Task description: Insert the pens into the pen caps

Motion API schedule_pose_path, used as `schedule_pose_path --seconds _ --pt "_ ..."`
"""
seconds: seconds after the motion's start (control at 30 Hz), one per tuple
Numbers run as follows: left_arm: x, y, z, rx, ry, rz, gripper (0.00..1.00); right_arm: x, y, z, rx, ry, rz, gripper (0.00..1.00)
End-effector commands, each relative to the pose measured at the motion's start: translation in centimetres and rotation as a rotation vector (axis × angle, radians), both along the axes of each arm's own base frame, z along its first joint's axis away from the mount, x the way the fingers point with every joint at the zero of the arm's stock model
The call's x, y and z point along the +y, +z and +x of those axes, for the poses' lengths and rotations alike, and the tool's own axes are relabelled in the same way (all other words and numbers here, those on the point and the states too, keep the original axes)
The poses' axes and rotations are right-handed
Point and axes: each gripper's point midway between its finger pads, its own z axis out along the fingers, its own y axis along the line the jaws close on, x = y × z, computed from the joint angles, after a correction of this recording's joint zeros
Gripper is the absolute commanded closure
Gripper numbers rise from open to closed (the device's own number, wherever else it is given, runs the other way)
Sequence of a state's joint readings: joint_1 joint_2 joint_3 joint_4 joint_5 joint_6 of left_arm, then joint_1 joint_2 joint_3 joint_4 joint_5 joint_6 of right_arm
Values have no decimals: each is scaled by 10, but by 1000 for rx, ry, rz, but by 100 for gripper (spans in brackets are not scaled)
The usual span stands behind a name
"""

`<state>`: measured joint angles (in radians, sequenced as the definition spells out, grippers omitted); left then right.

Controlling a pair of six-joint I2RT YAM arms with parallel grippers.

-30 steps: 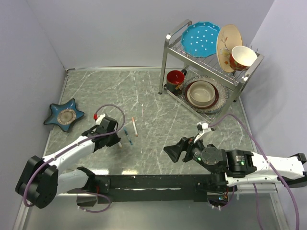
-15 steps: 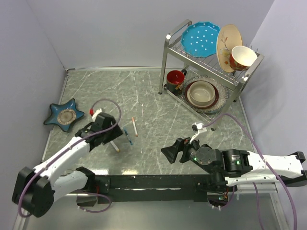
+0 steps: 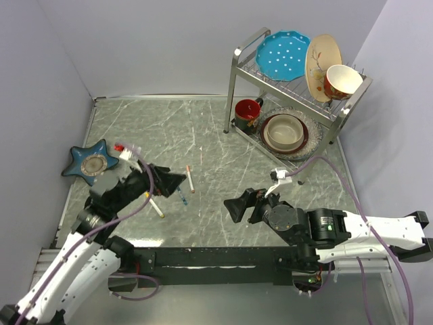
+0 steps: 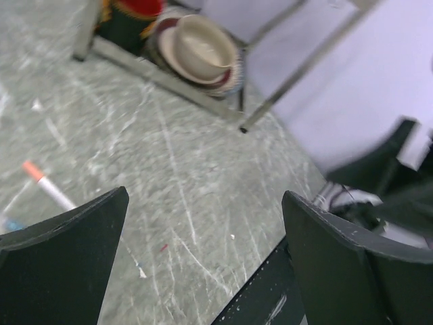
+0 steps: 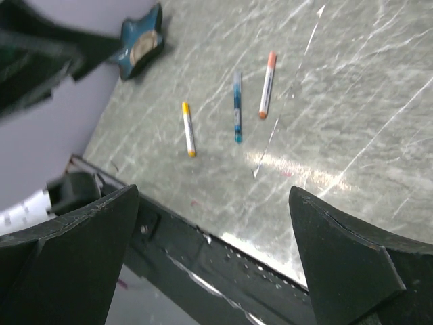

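Three pens (image 3: 180, 196) lie side by side without touching on the grey bench (image 3: 223, 135), left of centre. A yellow-tipped white pen (image 5: 189, 128) is nearest, then a teal pen (image 5: 237, 107), with an orange-tipped white pen (image 5: 266, 84) farthest. I judge them light, stiff, slick and apt to roll, so I would pinch one mid-barrel, clear of the coloured ends. I cannot tell whether any caps are seated. My left claw (image 3: 177, 181) hangs released just left of them. My right claw (image 3: 233, 206) gapes empty, well to their right.
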<state>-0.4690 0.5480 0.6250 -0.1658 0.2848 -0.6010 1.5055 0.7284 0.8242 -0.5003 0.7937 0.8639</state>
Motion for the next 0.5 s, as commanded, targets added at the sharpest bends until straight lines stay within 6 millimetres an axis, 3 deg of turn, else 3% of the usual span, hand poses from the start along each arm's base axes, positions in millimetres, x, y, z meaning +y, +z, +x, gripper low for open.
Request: schedule_pose_path --seconds 0.0,0.47 --pt "-10 32 -29 -250 -153 -58 1 -12 24 19 -13 -173 79 0" --pt "-12 48 -49 -314 -220 -97 1 8 42 22 -75 -142 97 0"
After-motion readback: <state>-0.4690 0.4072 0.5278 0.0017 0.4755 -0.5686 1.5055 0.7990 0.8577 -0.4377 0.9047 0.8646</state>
